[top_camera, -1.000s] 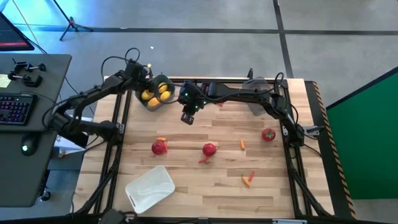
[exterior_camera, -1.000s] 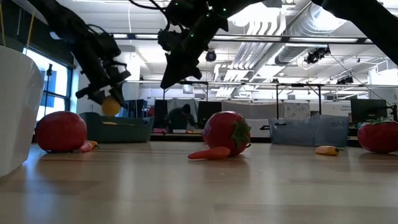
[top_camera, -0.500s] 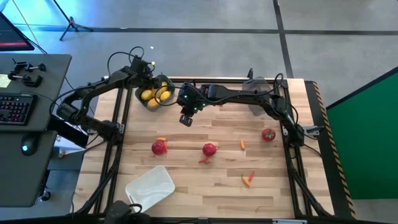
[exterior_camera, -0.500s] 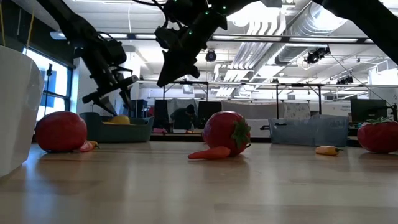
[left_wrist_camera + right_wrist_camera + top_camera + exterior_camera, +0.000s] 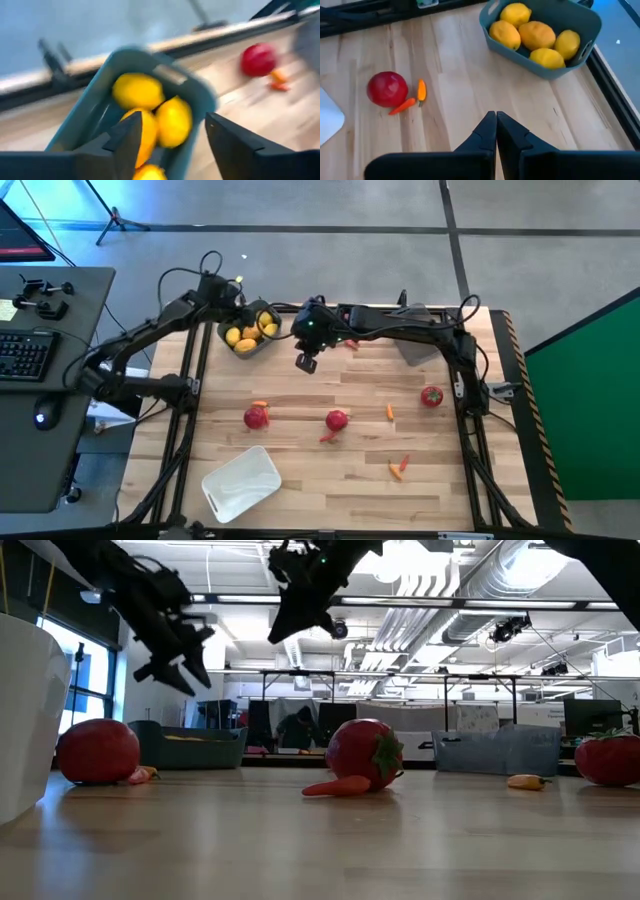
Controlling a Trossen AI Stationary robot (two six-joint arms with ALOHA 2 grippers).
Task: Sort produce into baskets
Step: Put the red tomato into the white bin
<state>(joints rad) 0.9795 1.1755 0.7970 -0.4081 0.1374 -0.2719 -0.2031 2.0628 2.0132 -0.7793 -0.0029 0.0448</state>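
High view: left end effector (image 5: 237, 308) now lifts empty, fingers parted, above blue-grey basket (image 5: 262, 346); its lemon (image 5: 246, 345) lies below inside. Right end effector (image 5: 307, 362) hovers closed nearby. Red fruits, peppers remain.

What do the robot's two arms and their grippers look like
Both arms are dark, nearly black, built of slim jointed links. Loose black cables loop along each, most plainly above the left arm. The right arm shows small green lights near its wrist. The left gripper has two broad, flat, dark wedge-shaped fingers; the right gripper has two dark fingers tapering to narrow tips.
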